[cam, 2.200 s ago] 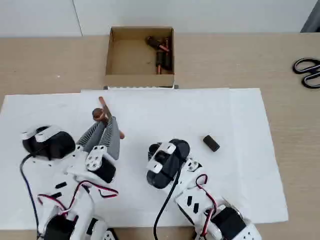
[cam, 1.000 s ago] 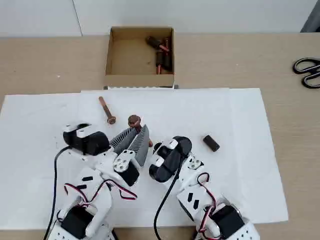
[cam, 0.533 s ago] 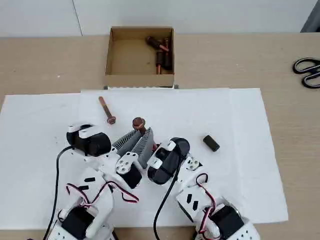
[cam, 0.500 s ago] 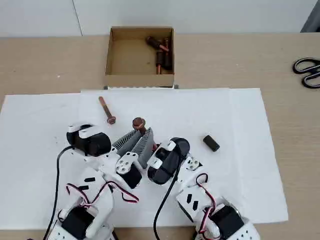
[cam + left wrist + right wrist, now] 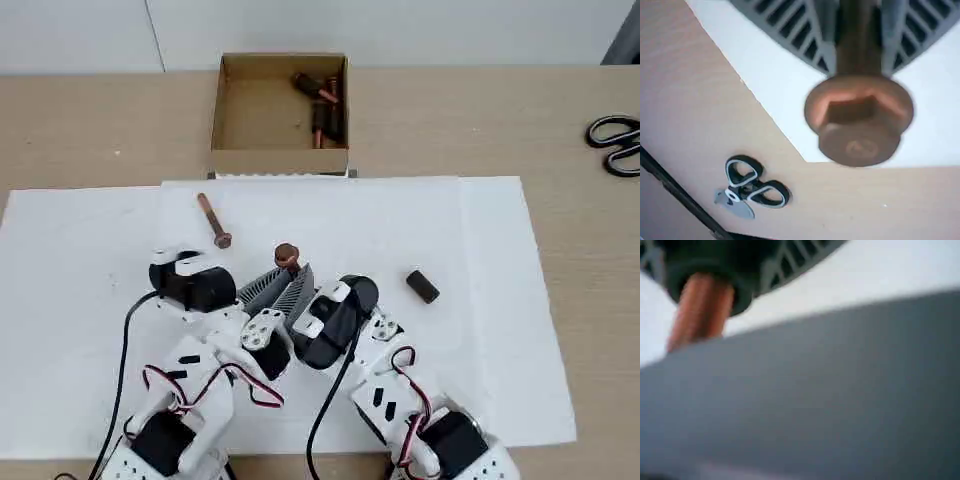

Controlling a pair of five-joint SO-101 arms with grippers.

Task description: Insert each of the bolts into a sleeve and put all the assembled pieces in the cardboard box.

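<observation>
**High view:** vs approx 2 sec ago, the left gripper [image 5: 288, 270] has swung across the white sheet [image 5: 500, 230]. It was by the loose bolt [image 5: 213, 221], on the arms' side of the cardboard box [image 5: 280, 160] below its left corner. Now it's below the box's middle, pressed up against the right gripper [image 5: 303, 298]. The held bolt [image 5: 287, 254] came w/ it, head pointing toward the box and well apart from it. The right arm hardly shifted. No change to the loose bolt, the spare sleeve [image 5: 422, 286] off past the box's right side, or the assembled pieces [image 5: 322, 105] inside by the box's right wall. My read: bolt has been brought to its sleeve and insertion is in hand — one more bolt + sleeve pair to do after, then boxing.

**Left wrist view:** the left gripper's ribbed fingers [image 5: 785, 25] are clamped on the held bolt's shank, one each side. The bolt is dull copper-brown w/ a hex head on a round flange, head end free. Scissors [image 5: 752, 187] lie on bare wood past the sheet edge, far from the box.

**Right wrist view:** a black sleeve [image 5: 705, 267] sits round the shank, w/ the threaded copper end sticking out of it — so the bolt looks thru, or nearly. Right gripper: can't tell if open or closed, nor if it's what holds the sleeve.
</observation>
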